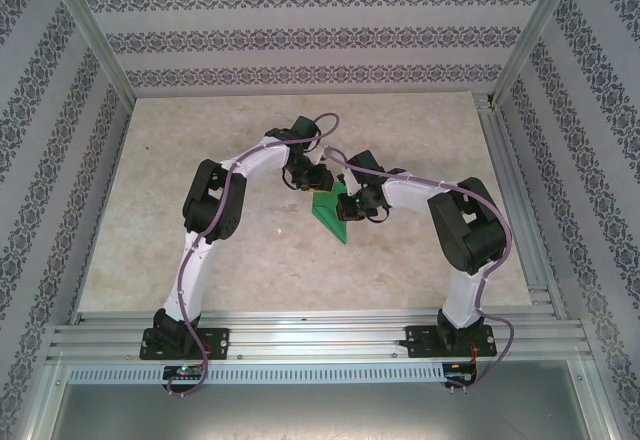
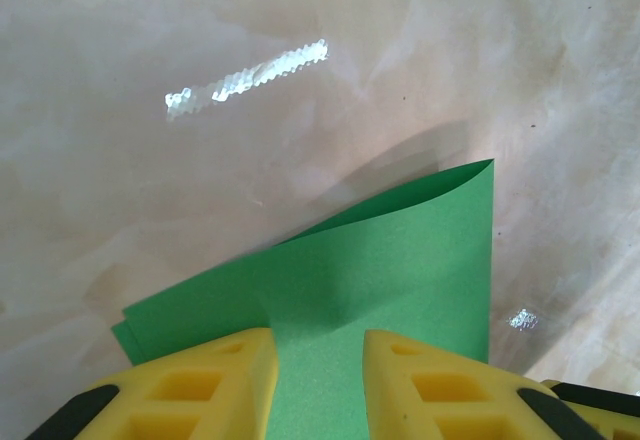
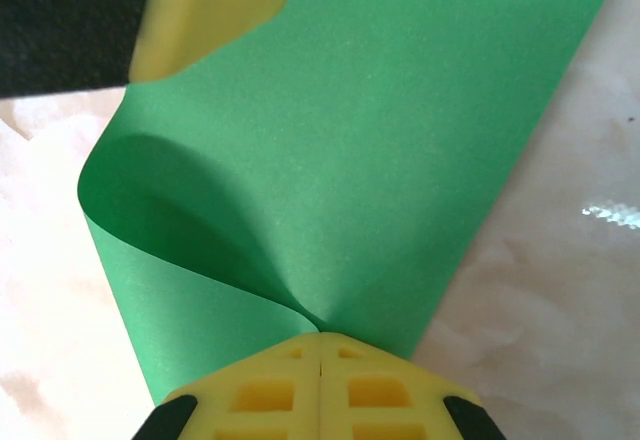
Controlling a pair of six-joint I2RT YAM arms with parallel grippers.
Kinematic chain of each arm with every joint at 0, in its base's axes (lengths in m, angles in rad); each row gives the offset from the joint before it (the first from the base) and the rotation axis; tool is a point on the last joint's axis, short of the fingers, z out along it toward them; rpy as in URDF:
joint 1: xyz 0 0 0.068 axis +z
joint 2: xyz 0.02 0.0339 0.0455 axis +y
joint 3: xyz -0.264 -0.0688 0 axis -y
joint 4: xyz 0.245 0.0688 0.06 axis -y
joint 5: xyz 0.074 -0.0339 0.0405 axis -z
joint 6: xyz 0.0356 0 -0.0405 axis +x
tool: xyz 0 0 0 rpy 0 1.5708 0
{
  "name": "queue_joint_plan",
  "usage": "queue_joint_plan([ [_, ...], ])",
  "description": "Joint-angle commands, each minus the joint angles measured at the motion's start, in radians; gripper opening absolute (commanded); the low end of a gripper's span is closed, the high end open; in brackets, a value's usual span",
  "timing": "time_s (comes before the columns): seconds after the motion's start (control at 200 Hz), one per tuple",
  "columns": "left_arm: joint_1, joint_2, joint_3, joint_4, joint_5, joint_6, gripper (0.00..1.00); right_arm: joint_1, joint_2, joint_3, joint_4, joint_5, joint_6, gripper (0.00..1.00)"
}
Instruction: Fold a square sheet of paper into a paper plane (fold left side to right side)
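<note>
The square sheet of paper [image 1: 331, 214] is bright green and lies partly folded over at the middle of the table, with one pointed corner toward the near edge. My left gripper [image 1: 314, 182] is at its far end. In the left wrist view the yellow fingers [image 2: 225, 375] stand apart over the green sheet [image 2: 400, 260], which runs between them. My right gripper [image 1: 352, 203] is at the sheet's right side. Its tips [image 3: 320, 338] are shut on the paper [image 3: 380, 140], where a curled flap meets the flat layer. A yellow finger of the left gripper [image 3: 210, 5] rests on the far end.
The beige table [image 1: 233, 286] has bare room to the left and right of the paper. An aluminium rail [image 1: 320, 332] carrying both arm bases runs along the near edge. Patterned walls [image 1: 300, 40] enclose the back and sides.
</note>
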Motion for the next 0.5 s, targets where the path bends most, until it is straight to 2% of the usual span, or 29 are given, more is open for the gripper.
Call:
queue_joint_plan([
  [0.0,0.0,0.02,-0.033,-0.027,-0.046,0.012,0.32,-0.008,0.029,0.01,-0.036,0.041,-0.002,0.0],
  [0.26,0.008,-0.035,-0.005,-0.037,-0.02,0.012,0.38,-0.006,0.037,-0.029,-0.043,0.04,-0.006,0.0],
  [0.495,0.064,-0.119,0.079,-0.089,-0.012,0.007,0.5,0.001,0.04,-0.038,-0.047,0.045,-0.009,0.0],
])
